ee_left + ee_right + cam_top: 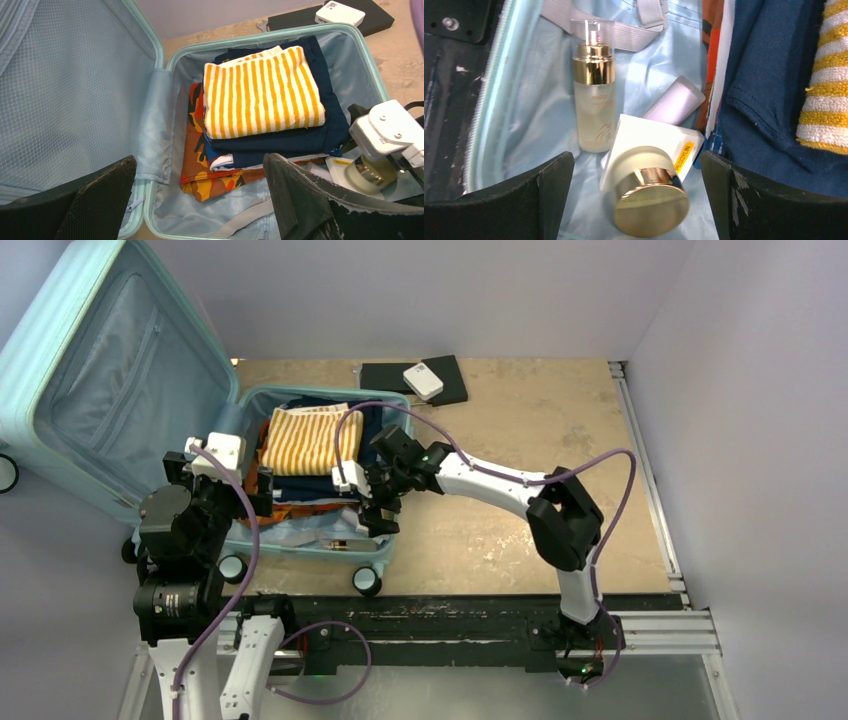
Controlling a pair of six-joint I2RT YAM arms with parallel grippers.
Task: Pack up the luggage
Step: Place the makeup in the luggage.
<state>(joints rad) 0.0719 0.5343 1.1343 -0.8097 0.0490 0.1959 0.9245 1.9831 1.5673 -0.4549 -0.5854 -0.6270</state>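
Observation:
The pale mint luggage [100, 390] lies open on the table's left, lid propped up. Inside is a stack of folded clothes topped by an orange-and-white striped towel [305, 438] [262, 92]. My right gripper [636, 157] hangs open over the near part of the case, its fingers wide on either side of a gold-lidded frosted jar [649, 195] without touching it. The jar rests on a white box [649, 137], beside a gold-collared pump bottle [595, 107] and a lilac tube [674, 102]. My left gripper [200, 160] is open and holds nothing above the case's near left corner.
A black flat box [455, 380] with a white device [423, 380] on it sits behind the suitcase. A grey elastic strap [599, 25] lies on the lining. Orange camouflage cloth [220, 185] sits under the navy clothes [300, 140]. A metal rail [650, 480] runs along the table's right edge.

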